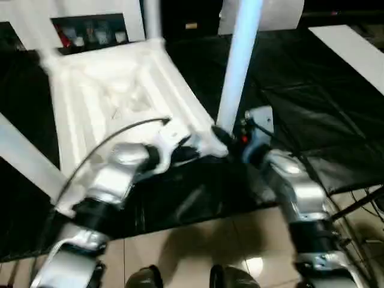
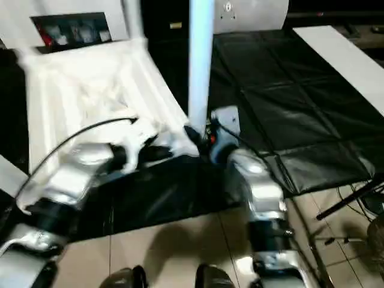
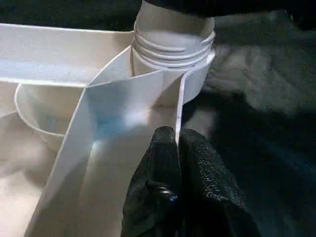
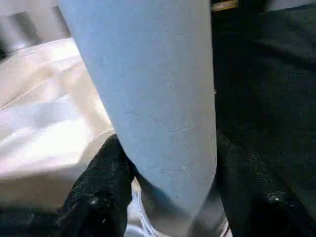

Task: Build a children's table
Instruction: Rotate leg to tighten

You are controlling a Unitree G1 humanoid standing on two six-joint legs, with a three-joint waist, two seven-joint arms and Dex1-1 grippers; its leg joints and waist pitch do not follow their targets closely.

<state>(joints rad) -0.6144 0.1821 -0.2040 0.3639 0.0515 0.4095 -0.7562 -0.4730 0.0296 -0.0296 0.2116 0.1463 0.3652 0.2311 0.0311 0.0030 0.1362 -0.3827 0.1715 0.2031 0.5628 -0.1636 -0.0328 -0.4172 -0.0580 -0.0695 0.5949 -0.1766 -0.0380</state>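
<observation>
Black work table (image 1: pixel 312 114): tabletop (image 1: pixel 114 96) underside up, leg (image 1: pixel 237 66) upright in right claw (image 1: pixel 231 139).

Near leg (image 1: pixel 237 66): top cut off by pic edge; foot hidden behind right gripper (image 1: pixel 231 139) in head views.
Far leg (image 1: pixel 152 19): cut off at top.
Side leg (image 1: pixel 27 159): ran out of pic at left edge.
Tabletop (image 1: pixel 114 96): near edge hidden behind left arm (image 1: pixel 111 180); ribs blurred.
Shelf items (image 1: pixel 90 33): too small & blurred to tell.
Right fingers (image 4: pixel 96 192): bases cut off by bottom edge, wrist view.
</observation>
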